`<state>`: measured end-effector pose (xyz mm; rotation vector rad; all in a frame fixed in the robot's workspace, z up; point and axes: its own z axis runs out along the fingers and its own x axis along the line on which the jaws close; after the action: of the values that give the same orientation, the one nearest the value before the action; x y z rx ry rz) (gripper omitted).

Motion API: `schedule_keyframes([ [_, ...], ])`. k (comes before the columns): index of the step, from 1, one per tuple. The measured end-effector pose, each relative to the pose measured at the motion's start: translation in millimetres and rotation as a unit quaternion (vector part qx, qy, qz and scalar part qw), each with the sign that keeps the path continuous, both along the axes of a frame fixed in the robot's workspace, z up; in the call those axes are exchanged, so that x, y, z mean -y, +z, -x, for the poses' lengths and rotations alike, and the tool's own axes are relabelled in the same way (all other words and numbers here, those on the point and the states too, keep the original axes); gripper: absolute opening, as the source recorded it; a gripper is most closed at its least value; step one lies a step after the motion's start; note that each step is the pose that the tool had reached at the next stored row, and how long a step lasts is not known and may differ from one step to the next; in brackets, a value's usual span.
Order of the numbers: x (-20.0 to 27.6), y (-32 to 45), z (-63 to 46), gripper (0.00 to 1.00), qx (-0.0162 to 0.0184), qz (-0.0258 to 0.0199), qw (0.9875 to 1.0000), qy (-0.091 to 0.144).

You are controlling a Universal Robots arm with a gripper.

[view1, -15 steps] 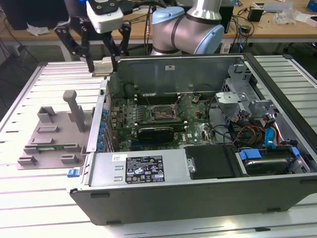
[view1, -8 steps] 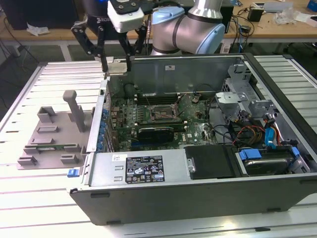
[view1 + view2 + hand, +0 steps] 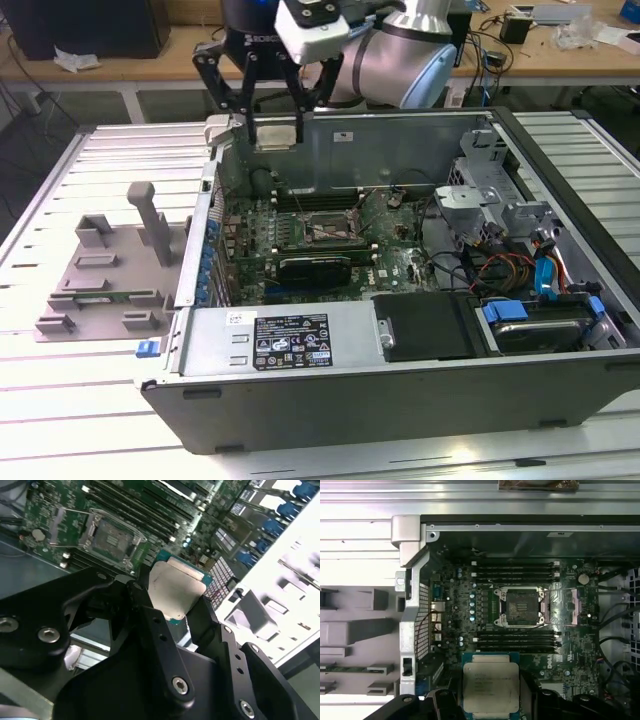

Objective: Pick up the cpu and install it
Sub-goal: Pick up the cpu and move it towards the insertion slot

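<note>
The cpu [image 3: 276,136] is a flat square chip with a silver top. It hangs above the back left corner of the open computer case, clamped by its edges between my black gripper [image 3: 272,122] fingers. In both wrist views the cpu [image 3: 176,587] [image 3: 490,682] sits between the fingers [image 3: 145,600], metal face toward the cameras. The open socket [image 3: 521,607] with its raised metal frame lies on the green motherboard inside the case. The socket [image 3: 325,230] is below the gripper, toward the exterior view's right and nearer the camera.
The case's metal walls [image 3: 400,140] surround the motherboard. A black expansion card [image 3: 315,268] lies just in front of the socket, and memory slots [image 3: 515,570] flank it. Drive bays and cables [image 3: 520,260] fill the exterior view's right. A grey fixture with posts [image 3: 110,270] stands left of the case.
</note>
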<state>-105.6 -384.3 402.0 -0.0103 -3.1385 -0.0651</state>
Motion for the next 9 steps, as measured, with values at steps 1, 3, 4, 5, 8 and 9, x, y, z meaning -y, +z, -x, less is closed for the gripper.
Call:
schedule_keyframes([
  [1, 0.0, 0.0, -4.3, 0.55, 0.0, 0.0, 1.0, 0.0],
  [3, 0.1, 0.0, -10.5, 0.55, 0.0, 0.0, 1.0, 0.0],
  [4, 0.2, 0.0, -15.9, 0.55, 0.0, 0.0, 1.0, 0.0],
  [5, 0.2, 0.0, -20.4, 0.55, 0.0, 0.0, 1.0, 0.0],
  [8, 0.3, 0.0, -32.8, 0.55, 0.0, 0.0, 1.0, 0.0],
  [9, 0.3, 0.0, -35.4, 0.55, 0.0, 0.0, 1.0, 0.0],
])
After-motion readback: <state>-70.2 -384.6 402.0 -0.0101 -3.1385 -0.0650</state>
